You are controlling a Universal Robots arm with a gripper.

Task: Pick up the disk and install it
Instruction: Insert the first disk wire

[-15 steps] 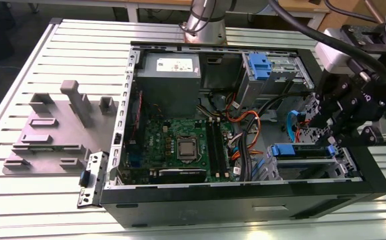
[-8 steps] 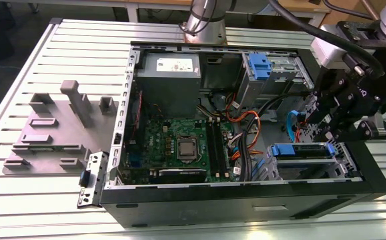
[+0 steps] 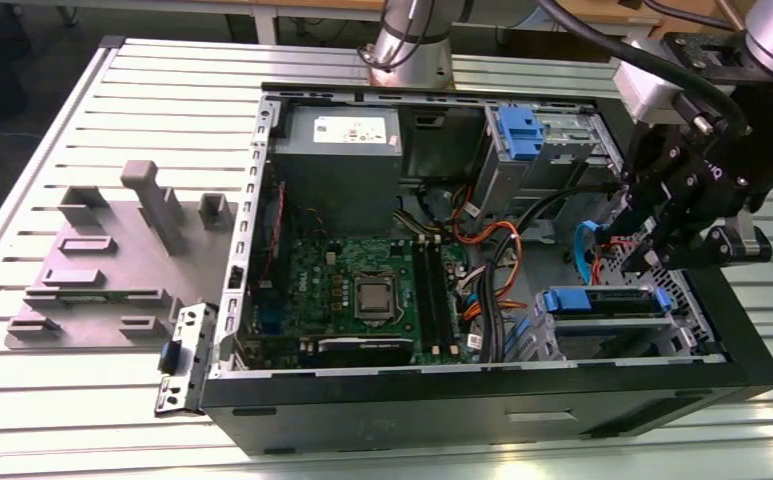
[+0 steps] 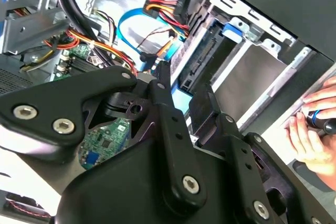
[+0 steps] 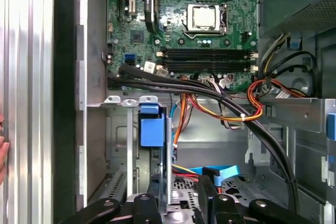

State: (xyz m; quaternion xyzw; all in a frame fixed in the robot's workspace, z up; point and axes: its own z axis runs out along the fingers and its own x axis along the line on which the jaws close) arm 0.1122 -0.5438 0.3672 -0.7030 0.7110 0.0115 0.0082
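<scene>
The disk stands on edge in the lower drive bay at the case's front corner, on the exterior view's right, with a blue rail along its top edge. In the second wrist view the disk shows its dark connector edge and a blue tab. In the first wrist view the disk's blue tab stands between the bay's metal rails. My black gripper hovers just above that bay. Its fingers stand apart, open, with nothing clamped between them, in both wrist views.
The open case holds a green motherboard, a grey power-supply box, an upper cage with a blue latch and orange cables. A grey fixture sits left of the case. A person's hand rests by the case's edge.
</scene>
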